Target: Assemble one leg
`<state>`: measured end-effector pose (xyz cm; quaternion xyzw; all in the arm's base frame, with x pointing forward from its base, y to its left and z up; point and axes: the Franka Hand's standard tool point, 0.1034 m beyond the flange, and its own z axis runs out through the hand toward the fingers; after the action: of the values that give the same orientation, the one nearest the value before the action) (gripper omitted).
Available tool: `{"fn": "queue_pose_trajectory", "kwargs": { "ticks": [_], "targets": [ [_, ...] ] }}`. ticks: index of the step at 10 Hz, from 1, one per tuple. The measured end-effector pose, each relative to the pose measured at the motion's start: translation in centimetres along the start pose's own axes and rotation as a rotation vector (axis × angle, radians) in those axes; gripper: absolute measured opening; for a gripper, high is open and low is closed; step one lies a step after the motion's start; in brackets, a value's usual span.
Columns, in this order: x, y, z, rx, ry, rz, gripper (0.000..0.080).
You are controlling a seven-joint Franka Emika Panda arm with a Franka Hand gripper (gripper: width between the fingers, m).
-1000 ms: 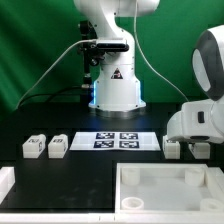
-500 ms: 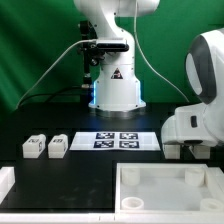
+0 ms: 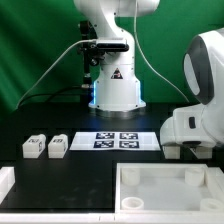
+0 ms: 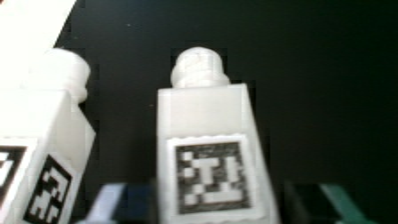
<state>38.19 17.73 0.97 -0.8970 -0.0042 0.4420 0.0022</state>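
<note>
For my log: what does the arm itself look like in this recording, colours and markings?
Glossy white arm of rounded segments with black joint bands; no sticker, light or cables in view on it. The gripper has dark fingertips.

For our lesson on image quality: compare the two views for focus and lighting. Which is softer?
Wrist view: softer, the close leg and its tag blurred against the black table. Exterior view: sharper and evenly lit, though the white arm at the exterior view's right is bright with little surface detail.
</note>
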Motion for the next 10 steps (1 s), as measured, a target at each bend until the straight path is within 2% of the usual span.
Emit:
{"fn": "queue_pose_trajectory", "kwargs": {
  "ticks": [8, 9, 10],
  "targets": [
    [0.0, 0.0, 0.0, 0.0, 0.0, 0.0, 0.029],
    [0.1, 0.2, -0.7, 0.002, 0.014, -0.021, 0.0291],
    [-0.5, 0.9, -3.7, 0.006, 0.072, -0.046, 0.0291]
  ]
}}
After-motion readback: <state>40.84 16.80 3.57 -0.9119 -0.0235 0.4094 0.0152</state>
